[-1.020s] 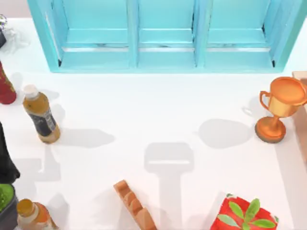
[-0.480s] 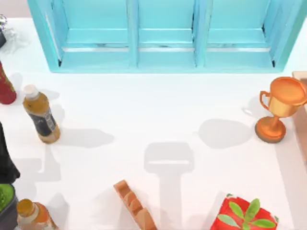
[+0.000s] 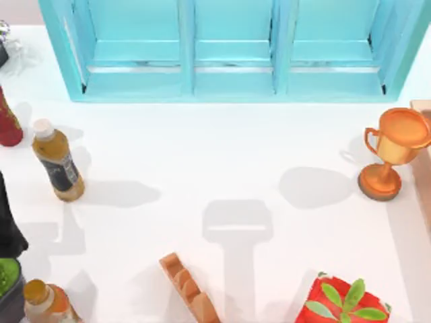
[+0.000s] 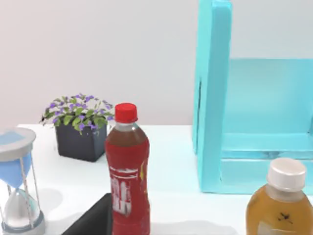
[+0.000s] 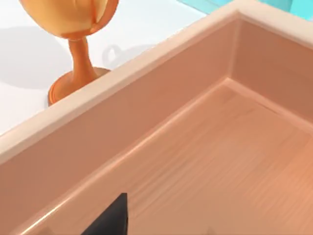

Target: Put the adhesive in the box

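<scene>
The adhesive is out of view. The box [image 3: 424,168] is a light wooden one that sits at the table's right edge, beside the trophy. In the right wrist view its bare wooden floor [image 5: 220,161] and rim lie close below the camera, with nothing lying on the part that shows. A dark part of my right gripper [image 5: 110,219] hangs over that floor. A dark part of my left gripper [image 4: 94,221] shows beside the red soda bottle [image 4: 127,171] at the table's far left.
A teal shelf unit [image 3: 229,54] spans the back. At the left stand a brown drink bottle [image 3: 57,168], an orange bottle [image 3: 44,299], an hourglass [image 4: 19,186] and a flower pot [image 4: 80,132]. A gold trophy [image 3: 390,155], an orange notched block [image 3: 188,289] and a red leafy box [image 3: 343,299] stand elsewhere.
</scene>
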Robot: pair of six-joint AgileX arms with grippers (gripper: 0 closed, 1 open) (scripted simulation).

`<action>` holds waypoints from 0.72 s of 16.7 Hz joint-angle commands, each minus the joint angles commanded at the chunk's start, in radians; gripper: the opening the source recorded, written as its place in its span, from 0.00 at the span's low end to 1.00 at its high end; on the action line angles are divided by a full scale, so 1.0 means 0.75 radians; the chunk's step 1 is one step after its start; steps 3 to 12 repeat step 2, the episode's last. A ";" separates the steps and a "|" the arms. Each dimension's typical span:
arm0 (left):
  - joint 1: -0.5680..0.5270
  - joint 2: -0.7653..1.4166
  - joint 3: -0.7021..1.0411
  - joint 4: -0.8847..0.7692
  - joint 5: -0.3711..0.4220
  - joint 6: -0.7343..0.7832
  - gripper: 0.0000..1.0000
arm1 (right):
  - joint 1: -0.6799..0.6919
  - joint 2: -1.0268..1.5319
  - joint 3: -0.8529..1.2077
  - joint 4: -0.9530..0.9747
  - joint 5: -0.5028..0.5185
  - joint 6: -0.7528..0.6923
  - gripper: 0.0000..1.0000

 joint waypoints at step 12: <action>0.000 0.000 0.000 0.000 0.000 0.000 1.00 | 0.000 0.000 0.000 0.000 0.000 0.000 1.00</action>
